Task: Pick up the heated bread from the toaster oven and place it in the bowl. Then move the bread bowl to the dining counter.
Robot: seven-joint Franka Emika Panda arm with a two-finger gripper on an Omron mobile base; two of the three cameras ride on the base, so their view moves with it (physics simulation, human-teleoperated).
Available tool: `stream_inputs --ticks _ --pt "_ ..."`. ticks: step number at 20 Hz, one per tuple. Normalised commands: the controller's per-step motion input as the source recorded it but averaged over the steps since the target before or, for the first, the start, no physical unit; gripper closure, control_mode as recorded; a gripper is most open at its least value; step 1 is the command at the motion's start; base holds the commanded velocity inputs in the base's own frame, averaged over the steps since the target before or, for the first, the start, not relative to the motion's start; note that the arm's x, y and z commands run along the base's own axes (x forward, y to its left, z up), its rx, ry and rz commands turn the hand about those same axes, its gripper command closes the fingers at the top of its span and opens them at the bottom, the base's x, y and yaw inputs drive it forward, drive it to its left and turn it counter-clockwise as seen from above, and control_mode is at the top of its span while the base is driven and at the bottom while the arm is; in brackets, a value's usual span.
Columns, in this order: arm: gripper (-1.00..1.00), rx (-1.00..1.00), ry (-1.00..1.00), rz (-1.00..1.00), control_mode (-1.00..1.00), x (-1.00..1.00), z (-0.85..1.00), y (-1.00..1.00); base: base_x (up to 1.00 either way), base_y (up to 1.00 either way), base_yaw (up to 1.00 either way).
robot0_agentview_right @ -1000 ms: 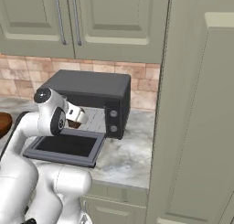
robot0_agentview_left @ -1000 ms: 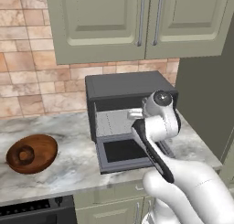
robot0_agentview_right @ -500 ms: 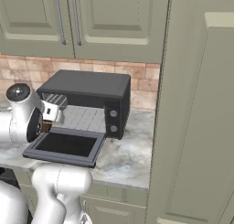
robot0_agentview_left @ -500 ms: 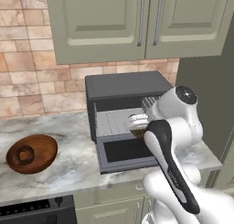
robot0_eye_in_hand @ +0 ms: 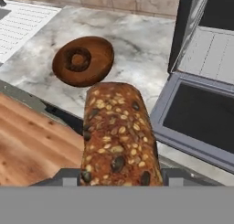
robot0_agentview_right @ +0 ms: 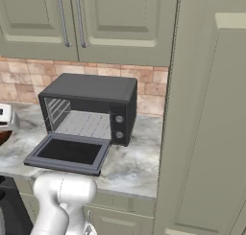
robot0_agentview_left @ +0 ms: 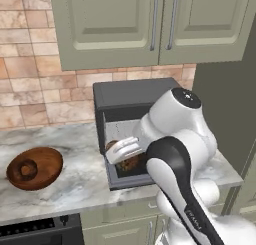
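Carrying the seeded brown bread loaf (robot0_eye_in_hand: 118, 134) clamped in the white two-finger gripper (robot0_agentview_left: 122, 150), now withdrawn from the dark grey toaster oven (robot0_agentview_right: 91, 114), heading toward the glossy reddish-brown wooden bowl (robot0_eye_in_hand: 83, 61).

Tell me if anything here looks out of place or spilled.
Nothing stands out. The toaster oven sits square on the counter with its door dropped open, the bowl rests upright on the marble, and the gripper holds the bread intact.
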Motion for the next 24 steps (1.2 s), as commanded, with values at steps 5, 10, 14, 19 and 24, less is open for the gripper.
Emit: stream_inputs --ticks 5,10,14,19,24 --pt "1.0 0.04 -0.04 -0.05 -1.0 0.03 -0.26 1.0 0.0 0.0 0.0" --pt "1.0 0.0 0.0 -0.17 -1.0 0.97 -0.19 1.0 0.0 0.0 0.0" --pt "1.0 0.0 0.06 -0.14 -1.0 1.0 -0.28 0.97 0.0 0.0 0.0" --pt "1.0 0.0 0.08 0.02 -1.0 0.27 -0.25 0.39 0.0 0.0 0.0" --pt "1.0 0.0 0.05 0.09 -1.0 0.18 -0.44 0.18 0.0 0.0 0.0"
